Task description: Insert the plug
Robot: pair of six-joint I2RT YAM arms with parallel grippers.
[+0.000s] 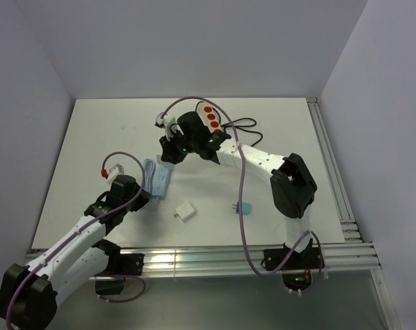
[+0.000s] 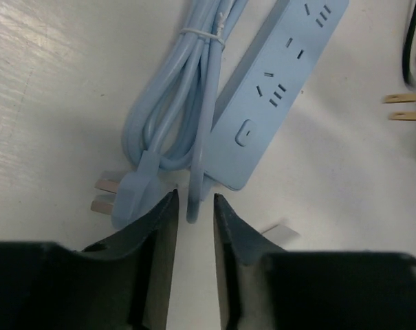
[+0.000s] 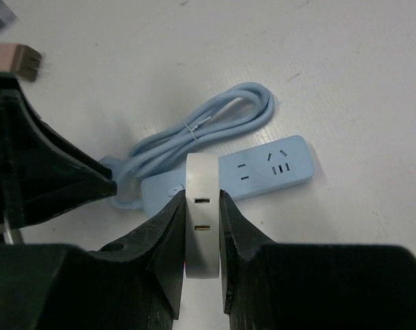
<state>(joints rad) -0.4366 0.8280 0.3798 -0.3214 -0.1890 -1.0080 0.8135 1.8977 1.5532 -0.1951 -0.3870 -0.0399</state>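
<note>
Now the white USB plug (image 3: 202, 177) sits pinched in the right gripper (image 3: 199, 199), at the far end of the blue power strip (image 3: 263, 168), left of centre on the table (image 1: 276, 137). The left gripper (image 2: 194, 201) stands narrowly parted astride the strip's cable (image 2: 159, 117) at the near end.

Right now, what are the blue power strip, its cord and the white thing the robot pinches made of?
The power strip is likely hard plastic, smooth and matte, with crisp moulded slots. The cord has a soft, rubbery-looking sheath that bends in loops. The white charger is probably hard plastic too, with a slight sheen.
</note>
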